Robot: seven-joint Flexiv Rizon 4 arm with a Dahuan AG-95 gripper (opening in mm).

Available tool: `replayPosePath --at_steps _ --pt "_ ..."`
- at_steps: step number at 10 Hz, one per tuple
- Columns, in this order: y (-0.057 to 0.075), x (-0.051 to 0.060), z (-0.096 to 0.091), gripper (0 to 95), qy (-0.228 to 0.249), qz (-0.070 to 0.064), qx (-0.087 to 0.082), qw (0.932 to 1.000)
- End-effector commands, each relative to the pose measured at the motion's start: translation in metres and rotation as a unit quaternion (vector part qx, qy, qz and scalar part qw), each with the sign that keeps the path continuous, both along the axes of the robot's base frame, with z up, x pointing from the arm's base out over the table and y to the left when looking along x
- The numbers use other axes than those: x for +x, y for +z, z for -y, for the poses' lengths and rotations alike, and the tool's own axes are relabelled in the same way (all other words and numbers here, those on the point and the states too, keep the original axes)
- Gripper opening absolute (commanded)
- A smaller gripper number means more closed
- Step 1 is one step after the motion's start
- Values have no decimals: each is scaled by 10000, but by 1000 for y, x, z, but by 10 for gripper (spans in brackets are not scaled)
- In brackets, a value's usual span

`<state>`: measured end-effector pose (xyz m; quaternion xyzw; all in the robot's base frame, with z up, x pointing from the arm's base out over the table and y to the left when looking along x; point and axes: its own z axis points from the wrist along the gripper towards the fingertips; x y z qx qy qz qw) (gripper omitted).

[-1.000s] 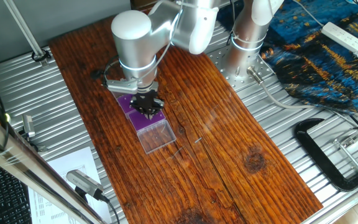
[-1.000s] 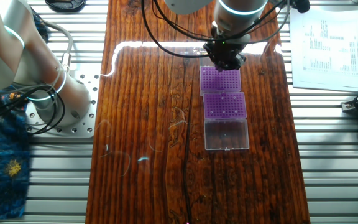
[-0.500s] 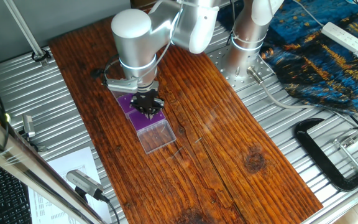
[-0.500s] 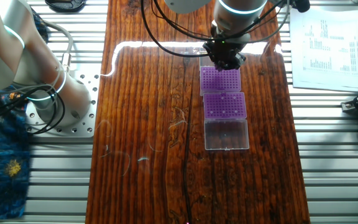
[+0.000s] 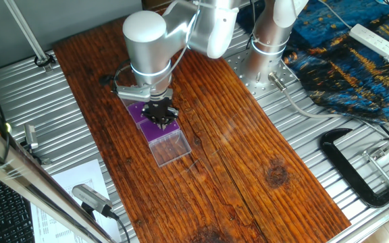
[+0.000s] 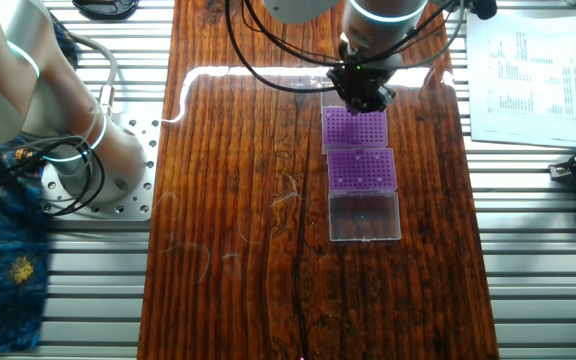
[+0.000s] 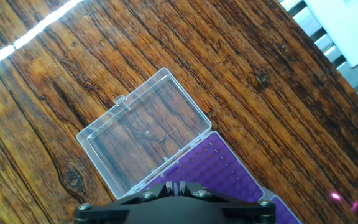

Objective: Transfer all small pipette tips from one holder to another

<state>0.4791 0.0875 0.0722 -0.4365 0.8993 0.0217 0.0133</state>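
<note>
Two purple racks lie end to end on the wooden table, the far rack (image 6: 355, 130) and the near rack (image 6: 362, 168). The near rack's clear lid (image 6: 365, 215) lies folded open. My gripper (image 6: 365, 96) hangs low over the far rack's back edge. In the hand view my fingertips (image 7: 178, 185) are pressed almost together above the near rack (image 7: 219, 167). A pale sliver fills the slit, and I cannot tell if it is a small pipette tip. A few faint whitish specks on the near rack (image 6: 342, 181) look like small pipette tips.
The arm's base (image 6: 78, 150) stands on the metal bench left of the wooden table (image 6: 238, 200). Printed paper (image 6: 528, 70) lies to the right. A black clamp (image 5: 356, 169) and a power strip (image 5: 373, 39) sit beyond the table edge.
The arm's upper joint has shifted very slightly right in one fixed view. The gripper stays over the far rack, and the racks and lid have not moved.
</note>
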Motion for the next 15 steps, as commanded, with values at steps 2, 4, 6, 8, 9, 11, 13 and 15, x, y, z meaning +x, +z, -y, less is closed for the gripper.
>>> replayPosePath --at_steps 2,4,6,8,9,11,13,15 --pt "-4 0 1 0 7 -16 0 10000" --pt "-5 0 1 0 0 -15 17 10000" --pt "-7 0 1 0 2 -22 29 10000" --pt "-7 0 1 0 -4 -27 58 10000" --pt "-7 0 1 190 22 -28 65 10000" --pt "-7 0 1 190 27 -31 67 10000" --pt "-6 0 1 190 28 -43 75 10000" --pt "0 0 3 190 -18 -64 14 10000"
